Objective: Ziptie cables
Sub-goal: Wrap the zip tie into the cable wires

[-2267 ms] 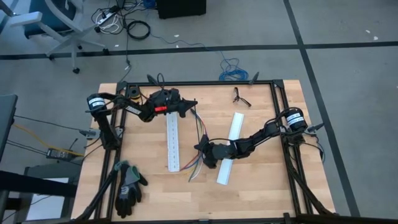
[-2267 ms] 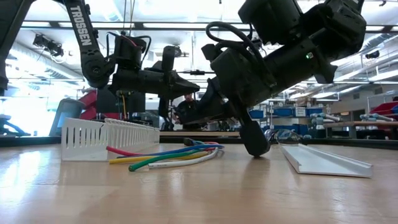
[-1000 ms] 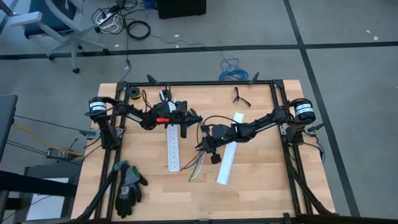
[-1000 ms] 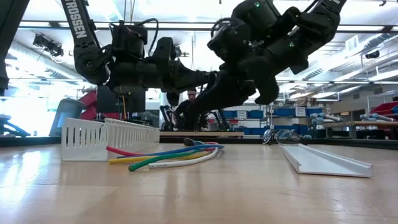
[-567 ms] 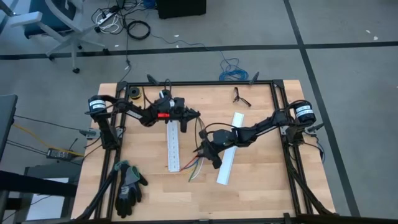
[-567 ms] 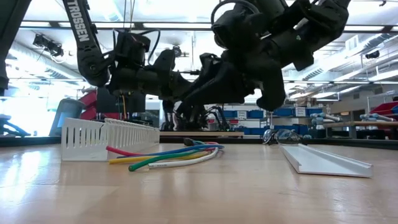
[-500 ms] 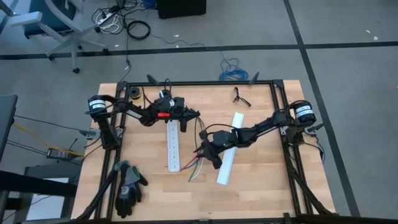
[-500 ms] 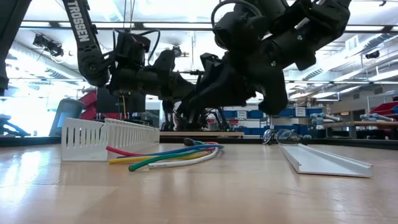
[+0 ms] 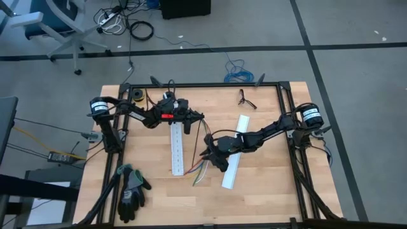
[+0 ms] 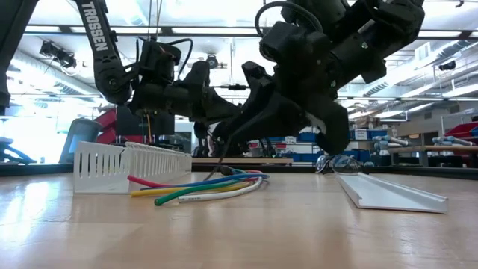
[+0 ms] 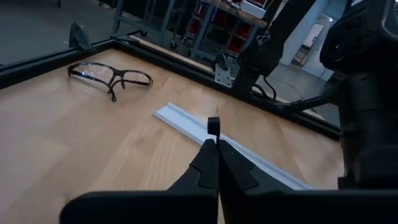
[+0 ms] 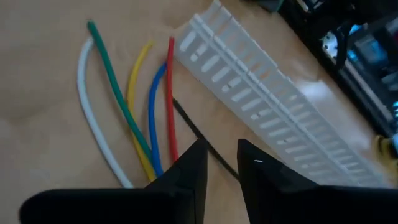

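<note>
The cables (image 10: pixel 202 187) lie loose on the table (image 9: pixel 261 191), fanned out just beside the slotted white strip (image 9: pixel 177 149), between it and the plain white strip (image 9: pixel 233 159). Right gripper (image 12: pixel 217 158) hovers low over their bunched end, fingers (image 12: pixel 186 171) slightly parted, gripping nothing; a thin dark strip (image 12: pixel 199 137) runs beneath them. Left gripper (image 11: pixel 216 149) hangs over the slotted strip's far end, fingers pressed together on one end of the thin dark strip. Safety glasses (image 11: pixel 111 73) sit near the table's far edge.
</note>
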Motion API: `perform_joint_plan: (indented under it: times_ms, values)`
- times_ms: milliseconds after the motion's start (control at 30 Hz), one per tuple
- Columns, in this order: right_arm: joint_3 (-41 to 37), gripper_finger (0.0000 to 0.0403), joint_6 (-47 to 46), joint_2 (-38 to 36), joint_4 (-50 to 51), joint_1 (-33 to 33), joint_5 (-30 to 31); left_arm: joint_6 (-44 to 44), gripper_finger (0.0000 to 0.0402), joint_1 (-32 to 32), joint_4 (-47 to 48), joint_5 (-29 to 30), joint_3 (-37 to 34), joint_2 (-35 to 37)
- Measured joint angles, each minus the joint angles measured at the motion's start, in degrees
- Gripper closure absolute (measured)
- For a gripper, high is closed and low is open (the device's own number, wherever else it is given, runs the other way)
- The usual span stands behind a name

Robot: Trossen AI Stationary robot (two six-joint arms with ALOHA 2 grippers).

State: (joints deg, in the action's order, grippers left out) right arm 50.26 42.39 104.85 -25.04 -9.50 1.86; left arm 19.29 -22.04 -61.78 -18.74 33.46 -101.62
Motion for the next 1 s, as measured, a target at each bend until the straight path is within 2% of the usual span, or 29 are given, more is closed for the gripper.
perform_joint_plan:
  times_ms: [133,300,500,767,1000]
  values:
    - [0.28,0.033,8.35,1.01,0.24,0.23,1.55,0.48,0.0402,-0.13,0.0,0.0,0.02,0.0]
    - [1.82,0.033,24.45,3.49,0.14,1.03,12.0,5.76,0.0402,-0.13,-0.02,0.01,0.06,0.0]
    - [2.36,0.033,38.2,5.81,-3.04,2.94,18.25,13.01,0.0402,-0.09,0.09,-0.89,0.06,0.0]
    - [2.36,0.033,48.95,5.81,-4.02,5.16,18.5,19.01,0.0401,0.47,0.43,-1.33,0.06,0.0]
    - [2.36,0.033,49.86,5.81,-3.77,6.37,16.78,22.93,0.0401,1.22,-0.56,-1.31,0.06,0.0]
